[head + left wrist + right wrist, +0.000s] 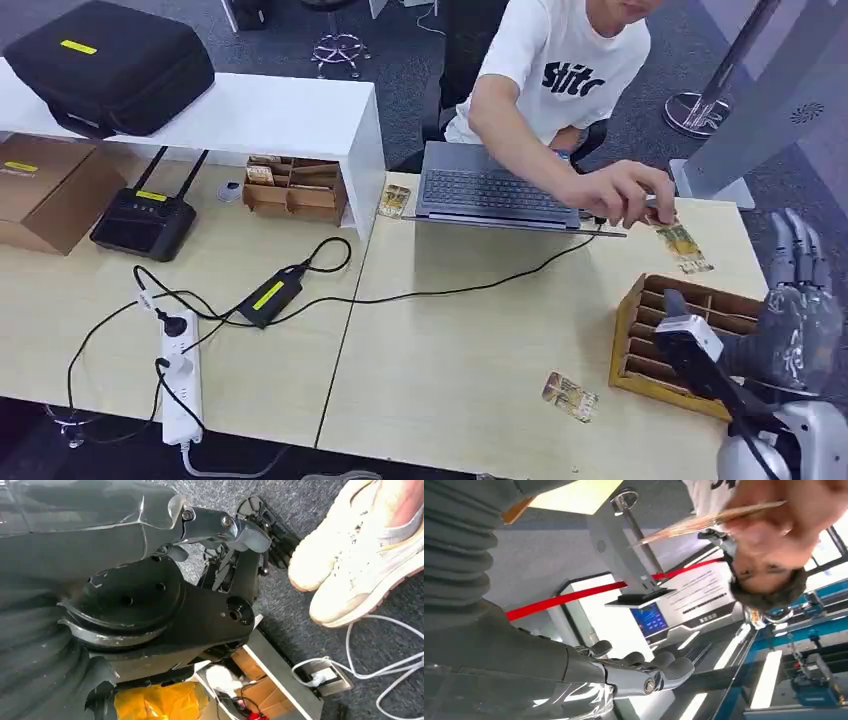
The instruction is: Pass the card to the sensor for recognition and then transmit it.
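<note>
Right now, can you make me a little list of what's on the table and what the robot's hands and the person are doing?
right hand: silver robot hand raised by the table's right edge, fingers spread, holding nothing
left hand: dark robot hand hanging low over the grey carpet, holding nothing
cards: one patterned card on the light wooden table near its front edge; another patterned card under the person's hand
box: slotted wooden card box, beside the right hand
laptop: grey laptop, in front of the person
</note>
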`<state>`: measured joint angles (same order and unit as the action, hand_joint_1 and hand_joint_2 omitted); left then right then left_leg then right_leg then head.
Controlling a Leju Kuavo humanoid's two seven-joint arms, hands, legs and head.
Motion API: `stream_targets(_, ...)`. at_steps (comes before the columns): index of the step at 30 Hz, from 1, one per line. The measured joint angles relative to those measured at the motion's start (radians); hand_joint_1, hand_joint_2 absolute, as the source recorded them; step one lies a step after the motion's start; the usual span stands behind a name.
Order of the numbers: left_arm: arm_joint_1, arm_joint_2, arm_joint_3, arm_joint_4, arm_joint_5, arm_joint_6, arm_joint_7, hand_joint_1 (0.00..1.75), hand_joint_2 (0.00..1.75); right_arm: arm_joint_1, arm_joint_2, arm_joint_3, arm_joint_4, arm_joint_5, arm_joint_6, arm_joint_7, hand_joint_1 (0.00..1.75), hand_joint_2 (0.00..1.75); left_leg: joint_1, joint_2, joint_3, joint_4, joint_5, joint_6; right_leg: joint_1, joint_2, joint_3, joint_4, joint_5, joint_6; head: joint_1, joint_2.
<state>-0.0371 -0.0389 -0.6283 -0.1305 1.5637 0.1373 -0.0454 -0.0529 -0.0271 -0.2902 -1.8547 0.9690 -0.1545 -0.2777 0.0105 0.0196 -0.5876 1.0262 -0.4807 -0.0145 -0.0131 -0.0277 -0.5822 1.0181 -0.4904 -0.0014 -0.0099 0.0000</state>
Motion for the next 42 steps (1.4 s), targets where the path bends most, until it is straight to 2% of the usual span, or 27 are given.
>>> stream_targets(3, -0.002, 0.005, -0.012, 0.000, -0.004, -0.003, 0.008, 0.00, 1.75, -0.069, -0.011, 0.049, 0.057, 0.054, 0.022, 0.049, 0.00, 0.00, 0.000, 0.002, 0.000, 0.000, 0.000, 0.000, 0.000, 0.003, 0.000, 0.000, 0.001, 0.000, 0.000, 0.000)
stream_targets(7, -0.004, 0.015, -0.037, 0.000, -0.011, -0.011, 0.022, 0.00, 1.75, -0.213, -0.019, 0.113, 0.203, 0.131, 0.021, 0.132, 0.00, 0.00, 0.000, 0.004, 0.002, 0.000, 0.001, 0.000, 0.000, 0.004, 0.000, 0.000, 0.002, -0.001, 0.000, 0.000)
stream_targets(12, -0.010, 0.024, -0.061, 0.000, -0.011, -0.012, 0.031, 0.00, 1.75, -0.337, -0.019, 0.161, 0.353, 0.161, 0.015, 0.157, 0.00, 0.00, 0.000, 0.004, 0.003, 0.000, 0.002, -0.001, 0.000, 0.005, 0.000, 0.001, 0.003, -0.002, 0.000, 0.000)
stream_targets(13, -0.010, 0.025, -0.065, 0.000, -0.011, -0.012, 0.031, 0.00, 1.75, -0.346, -0.019, 0.165, 0.366, 0.161, 0.014, 0.157, 1.54, 1.75, 0.000, 0.003, 0.002, 0.000, 0.003, -0.002, 0.000, 0.003, 0.000, 0.001, 0.003, -0.002, 0.000, 0.000)
stream_targets(14, -0.010, 0.025, -0.068, 0.000, -0.011, -0.012, 0.032, 0.00, 1.75, -0.353, -0.018, 0.170, 0.375, 0.161, 0.010, 0.156, 1.75, 1.75, 0.000, 0.002, 0.002, 0.000, 0.003, -0.002, 0.000, 0.002, 0.000, 0.001, 0.003, -0.002, 0.000, 0.000)
stream_targets(22, -0.011, 0.029, -0.079, 0.000, -0.002, -0.013, 0.035, 0.00, 1.75, -0.368, -0.015, 0.197, 0.400, 0.172, -0.022, 0.130, 1.75, 1.75, 0.000, 0.000, 0.000, 0.000, 0.003, -0.001, 0.000, 0.001, -0.001, 0.000, 0.003, -0.002, 0.000, 0.000)
stream_targets(42, -0.011, 0.034, -0.096, 0.000, 0.006, -0.011, 0.036, 0.00, 1.75, -0.339, -0.015, 0.196, 0.376, 0.144, -0.035, 0.087, 1.75, 1.75, 0.000, 0.000, 0.001, 0.000, 0.003, -0.001, 0.000, 0.001, -0.001, 0.000, 0.003, -0.002, 0.000, 0.000)
